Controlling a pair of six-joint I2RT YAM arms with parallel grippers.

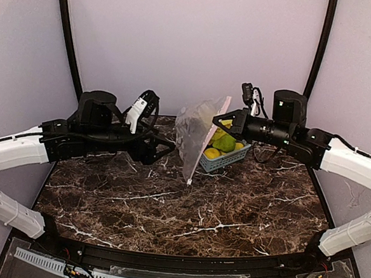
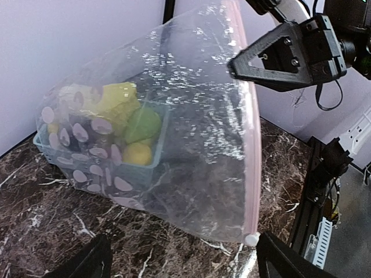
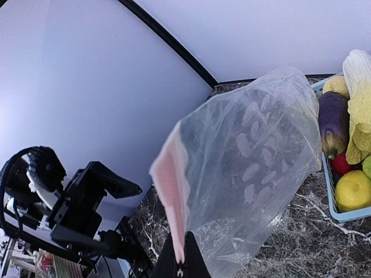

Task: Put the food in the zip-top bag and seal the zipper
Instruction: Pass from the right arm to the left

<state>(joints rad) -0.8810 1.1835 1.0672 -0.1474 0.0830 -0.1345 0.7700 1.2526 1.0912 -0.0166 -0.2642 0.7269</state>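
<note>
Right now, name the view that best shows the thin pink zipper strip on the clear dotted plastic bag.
Left wrist: the pink zipper strip runs full-length down the clear bag's edge. Right wrist shows one blurred stretch; top external, a sliver.

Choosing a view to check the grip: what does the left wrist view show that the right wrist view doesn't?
Left wrist only: the right gripper seen from outside, shut on the zipper, and the white slider at the zipper's lower end. Right wrist only: the eggplant and a red piece lying bare in the basket, not veiled by plastic. Both: the zip-top bag hanging, apparently empty, the basket and a yellow fruit.
</note>
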